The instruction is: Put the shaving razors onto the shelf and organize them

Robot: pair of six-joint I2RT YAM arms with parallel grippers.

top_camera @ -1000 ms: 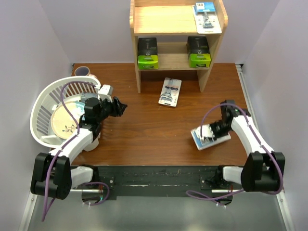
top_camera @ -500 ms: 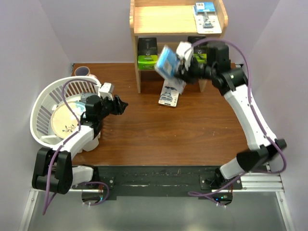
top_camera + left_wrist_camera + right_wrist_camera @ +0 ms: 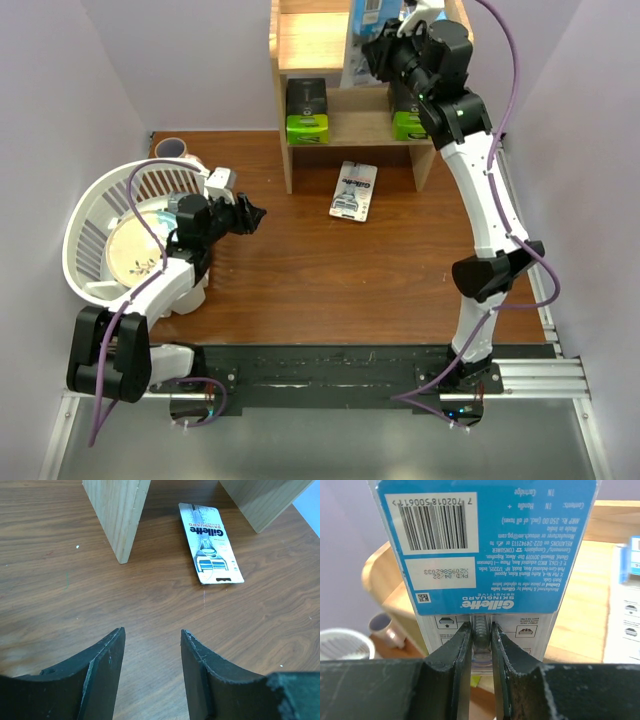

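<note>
Left wrist cam: left gripper (image 3: 152, 642) sits open, empty, loose card (image 3: 210, 542) on the table (image 3: 75, 590) ahead. Farther back, right gripper (image 3: 380, 45), pinching a second card (image 3: 361, 25), has just swung up from the table to the shelf (image 3: 310, 40) top, so placing's next.

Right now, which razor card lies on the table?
The white Gillette card flat before the shelf; the right claw holds another card over the top tier.

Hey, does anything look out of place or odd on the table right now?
One razor card lies flat on the table in front of the shelf, slightly angled and not yet shelved. A second card is pinched in the right hand up at the top tier. Nothing looks spilled or damaged.
</note>
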